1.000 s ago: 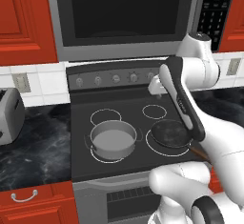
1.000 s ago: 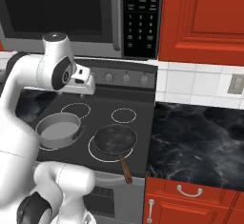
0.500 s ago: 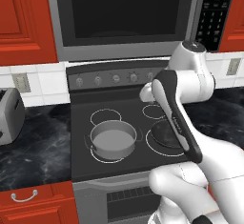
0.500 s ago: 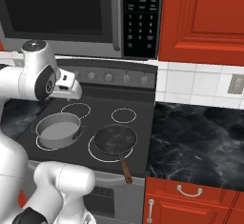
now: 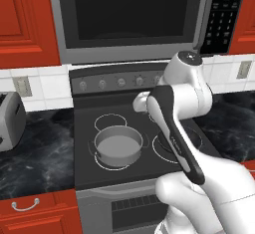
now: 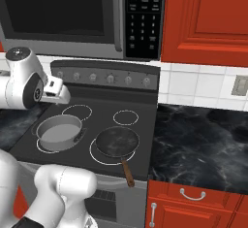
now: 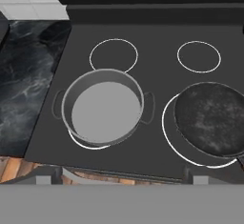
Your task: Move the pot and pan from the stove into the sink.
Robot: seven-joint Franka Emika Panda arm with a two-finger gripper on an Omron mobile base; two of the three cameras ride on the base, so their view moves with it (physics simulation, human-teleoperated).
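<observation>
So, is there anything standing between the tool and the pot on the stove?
Nothing visible does. In the hand view the pot sits uncovered and empty on the stove, apart from the pan beside it, with only open air above its rim.

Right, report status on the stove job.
Claw open, empty, above the stove. Pot and pan on front burners, untouched. Nothing in the way.

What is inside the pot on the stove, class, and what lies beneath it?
The pot holds nothing: its pale grey inside is bare. It stands on the stove, over a front burner ring whose covered part cannot be seen.
</observation>
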